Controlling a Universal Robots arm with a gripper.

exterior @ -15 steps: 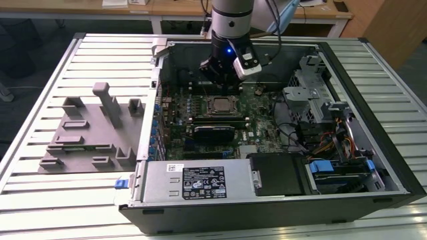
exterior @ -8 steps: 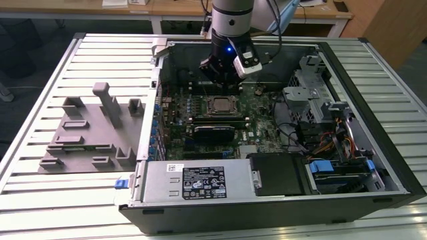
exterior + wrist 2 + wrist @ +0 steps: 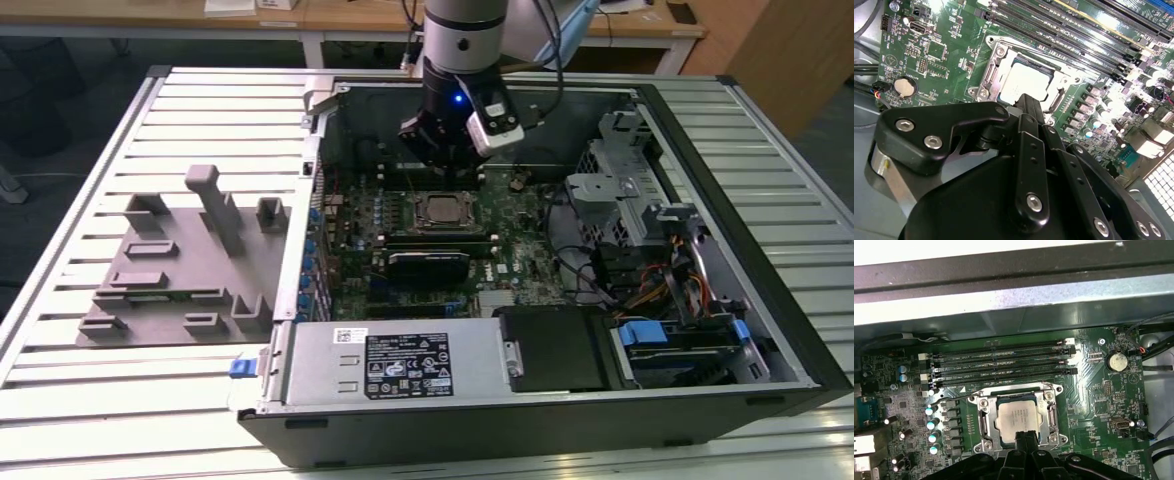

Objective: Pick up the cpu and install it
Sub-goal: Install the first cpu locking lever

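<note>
The cpu (image 3: 441,211), a silvery square chip, lies flat inside the metal-framed socket (image 3: 985,422) on the green motherboard of the opened computer case. Both wrist views show the cpu (image 3: 1018,417) (image 3: 1024,80) seated within the frame, its top plate bare. My gripper (image 3: 445,170) hangs just above the socket's far side in the exterior view. Its black fingertips (image 3: 1024,436) are pressed together over the chip's edge, nothing between them. In the second wrist view the gripper (image 3: 1027,102) covers the chip's near edge.
Memory slots (image 3: 1004,365) run beside the socket, with the case wall (image 3: 1004,295) beyond them. A coin cell (image 3: 1117,360) sits on the board. A grey fixture with blocks (image 3: 174,270) lies at the exterior view's left. The power supply (image 3: 400,365), drive cage (image 3: 627,190) and cables (image 3: 627,270) crowd the case.
</note>
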